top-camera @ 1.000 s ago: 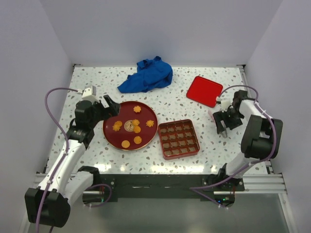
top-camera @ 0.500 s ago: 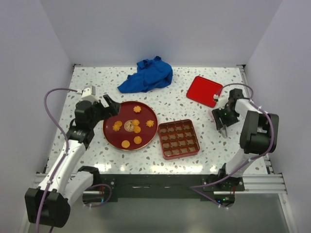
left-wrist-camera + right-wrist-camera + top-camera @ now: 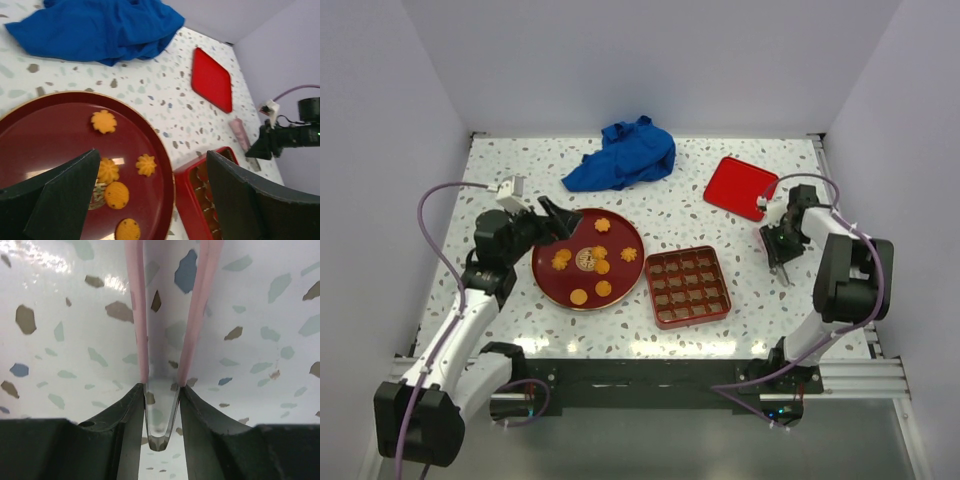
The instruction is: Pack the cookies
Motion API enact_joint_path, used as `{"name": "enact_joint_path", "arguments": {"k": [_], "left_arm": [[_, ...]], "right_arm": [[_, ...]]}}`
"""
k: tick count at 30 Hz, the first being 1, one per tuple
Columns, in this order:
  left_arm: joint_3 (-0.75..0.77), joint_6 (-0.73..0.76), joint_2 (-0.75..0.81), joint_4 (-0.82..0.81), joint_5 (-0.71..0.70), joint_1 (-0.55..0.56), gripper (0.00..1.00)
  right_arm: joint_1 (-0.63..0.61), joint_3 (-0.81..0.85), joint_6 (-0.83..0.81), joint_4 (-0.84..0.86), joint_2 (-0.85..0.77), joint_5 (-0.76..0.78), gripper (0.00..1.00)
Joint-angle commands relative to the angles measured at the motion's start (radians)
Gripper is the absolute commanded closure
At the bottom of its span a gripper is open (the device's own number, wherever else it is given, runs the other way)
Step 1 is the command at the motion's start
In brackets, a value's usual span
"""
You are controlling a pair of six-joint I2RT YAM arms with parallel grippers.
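Observation:
Several small orange cookies (image 3: 603,266) lie on the dark red round plate (image 3: 545,285), some round and some flower-shaped; several also show in the left wrist view (image 3: 146,165). My left gripper (image 3: 550,220) is open and empty over the plate's left rim (image 3: 151,152). A red compartment box (image 3: 653,290) stands empty to the right of the plate. My right gripper (image 3: 781,252) is down at the table on the right, shut (image 3: 161,387) on pink tongs (image 3: 136,315) at their clear hinge end.
A crumpled blue cloth (image 3: 625,155) lies at the back. A flat red lid (image 3: 741,187) lies at the back right, just behind the right gripper. The speckled table top (image 3: 720,240) is walled in on three sides.
My left gripper has shifted right, over the plate's rim. My right gripper has turned and settled onto the tongs beside the red lid.

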State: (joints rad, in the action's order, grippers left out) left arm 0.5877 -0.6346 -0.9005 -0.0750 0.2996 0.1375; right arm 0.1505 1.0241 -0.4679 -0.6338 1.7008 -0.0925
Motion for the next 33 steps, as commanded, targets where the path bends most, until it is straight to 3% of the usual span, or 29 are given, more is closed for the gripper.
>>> {"name": "enact_joint_path", "arguments": {"k": [1,7,13,19,26,33], "left_arm": [[-0.022,-0.12,-0.049,-0.256,0.225,0.026,0.1],[-0.022,-0.212,-0.167,-0.526,0.317,0.128,0.1],[0.041,-0.218,-0.333,-0.716,0.358,0.278,0.11],[0.02,-0.224,-0.426,-0.955,0.412,0.344,0.04],[-0.006,-0.249,-0.472,-1.121,0.415,0.381,0.01],[0.003,-0.267,-0.505,-1.155,0.394,0.418,0.03]], "right_arm": [[-0.002,0.007,-0.061,-0.082,-0.151,-0.064,0.73],[-0.018,0.071,-0.103,-0.216,-0.273,-0.291,0.73],[-0.189,0.197,-0.034,-0.31,-0.286,-0.555,0.73],[-0.38,0.317,0.086,-0.305,-0.239,-0.787,0.74],[-0.491,0.369,0.17,-0.271,-0.182,-0.972,0.74],[-0.532,0.372,0.238,-0.215,-0.17,-1.099,0.74]]}}
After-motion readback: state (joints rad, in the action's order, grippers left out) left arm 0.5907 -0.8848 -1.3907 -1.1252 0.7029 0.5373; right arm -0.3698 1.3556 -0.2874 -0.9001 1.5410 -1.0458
